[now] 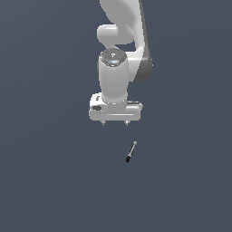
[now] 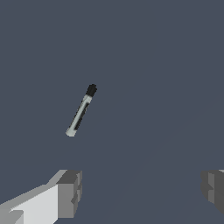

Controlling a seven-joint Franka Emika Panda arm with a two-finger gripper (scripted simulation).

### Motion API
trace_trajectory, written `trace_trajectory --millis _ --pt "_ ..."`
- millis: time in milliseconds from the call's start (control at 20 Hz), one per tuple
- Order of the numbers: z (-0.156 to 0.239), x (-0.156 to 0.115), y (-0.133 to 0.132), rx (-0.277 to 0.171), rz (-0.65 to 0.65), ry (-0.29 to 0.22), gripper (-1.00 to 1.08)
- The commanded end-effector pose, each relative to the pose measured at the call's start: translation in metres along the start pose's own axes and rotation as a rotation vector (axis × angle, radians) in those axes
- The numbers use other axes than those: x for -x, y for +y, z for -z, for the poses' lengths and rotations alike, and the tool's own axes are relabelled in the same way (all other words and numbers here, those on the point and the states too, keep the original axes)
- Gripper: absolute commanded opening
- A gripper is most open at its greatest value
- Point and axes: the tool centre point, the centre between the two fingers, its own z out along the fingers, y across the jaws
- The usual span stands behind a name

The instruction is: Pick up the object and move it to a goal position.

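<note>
1. exterior view: we see the white franka arm [image 1: 118,50] reaching down over a flat dark grey floor [image 1: 45,181], its gripper [image 1: 115,123] pointing straight down.
2. the gripper's two short fingertips [image 1: 103,123] stand well apart under the wide palm, released, with nothing between them.
3. the object [image 1: 131,152], a thin grey stick with a black tip, lies flat on the floor just in front of the gripper and slightly toward the exterior view's right, clear of both fingers.
4. it lies on a slant, black tip nearer the camera.
5. wrist view: we see the object [image 2: 81,111] lying alone on the floor [image 2: 166,65], outside the gap between the two grey finger pads [image 2: 70,193], touching neither.
</note>
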Motion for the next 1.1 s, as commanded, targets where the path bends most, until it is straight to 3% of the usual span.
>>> trace_trajectory --millis 0,500,1050 --pt "0.000 0.000 0.000 0.000 0.000 0.000 1.00" --pt "-0.010 0.009 -0.018 0.006 0.076 -0.037 1.00" --pt "-0.013 0.006 -0.019 0.005 0.056 -0.036 1.00"
